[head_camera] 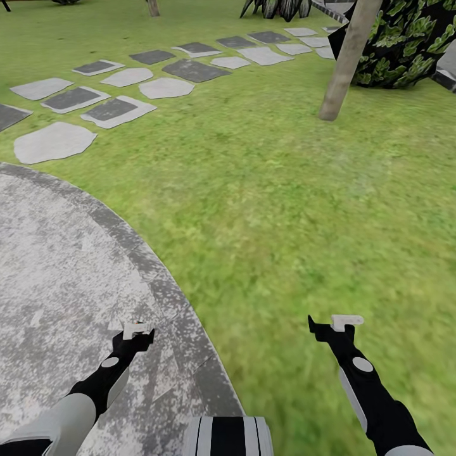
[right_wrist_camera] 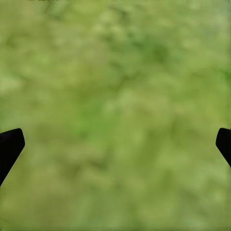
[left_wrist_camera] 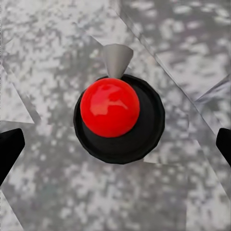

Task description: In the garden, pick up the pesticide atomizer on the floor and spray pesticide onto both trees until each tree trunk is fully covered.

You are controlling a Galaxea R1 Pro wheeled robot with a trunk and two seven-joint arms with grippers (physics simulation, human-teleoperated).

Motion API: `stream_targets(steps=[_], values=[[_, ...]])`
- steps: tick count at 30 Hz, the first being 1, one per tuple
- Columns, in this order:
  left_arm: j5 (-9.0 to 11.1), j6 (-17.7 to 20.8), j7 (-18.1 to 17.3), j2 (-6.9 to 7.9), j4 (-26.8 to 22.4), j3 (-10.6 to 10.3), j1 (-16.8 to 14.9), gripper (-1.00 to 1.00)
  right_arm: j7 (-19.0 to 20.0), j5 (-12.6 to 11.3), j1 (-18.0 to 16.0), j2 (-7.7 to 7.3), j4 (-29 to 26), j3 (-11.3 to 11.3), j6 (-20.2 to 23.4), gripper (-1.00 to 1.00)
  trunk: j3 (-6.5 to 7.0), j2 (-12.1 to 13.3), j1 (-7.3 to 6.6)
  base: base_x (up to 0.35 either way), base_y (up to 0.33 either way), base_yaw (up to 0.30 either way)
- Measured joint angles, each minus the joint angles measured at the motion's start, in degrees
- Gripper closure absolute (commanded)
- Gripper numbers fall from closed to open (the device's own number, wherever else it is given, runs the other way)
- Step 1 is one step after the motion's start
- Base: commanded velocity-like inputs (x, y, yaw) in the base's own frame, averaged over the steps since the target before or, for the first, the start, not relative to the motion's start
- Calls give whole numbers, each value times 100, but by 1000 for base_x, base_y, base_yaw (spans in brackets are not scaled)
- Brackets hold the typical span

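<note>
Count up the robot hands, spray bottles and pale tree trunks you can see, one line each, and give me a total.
Hands: 2 (left hand, right hand, both open)
Pesticide atomizer: 1, standing on the concrete under the left hand
Pale tree trunks: 2 (near trunk, far trunk at the head view's top edge)
Total: 5

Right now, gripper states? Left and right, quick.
Left gripper: open, empty, fingers spread either side of the red-topped dark spray bottle standing on mottled grey concrete paving.
Right gripper: open, empty, over green grass.
</note>
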Motion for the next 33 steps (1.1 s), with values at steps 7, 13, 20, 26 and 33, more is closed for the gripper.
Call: stream_targets(steps=[7, 13, 20, 26, 33], values=[[4, 0, -2, 9, -8, 2, 0, -100, 1, 1, 1, 0, 0, 0, 0, -100, 0, 0, 0, 4, 0, 0], [8, 5, 1, 11, -9, 2, 0, -100, 2, 4, 3, 0, 0, 0, 0, -100, 0, 0, -1, 70, 0, 0], [8, -1, 1, 11, -9, 2, 0, -100, 2, 6, 0, 0, 0, 0, 0, -100, 0, 0, 0, 9, 0, 0], [3, -1, -3, 11, -9, 2, 0, -100, 0, 7, 1, 0, 0, 0, 0, -100, 0, 0, 0, 0, 0, 0], [16, 6, -8, 10, -10, 6, -1, 100, 2, 0, 0, -8, 0, -7, 0, -100, 0, 0, 0, 0, 0, 0]])
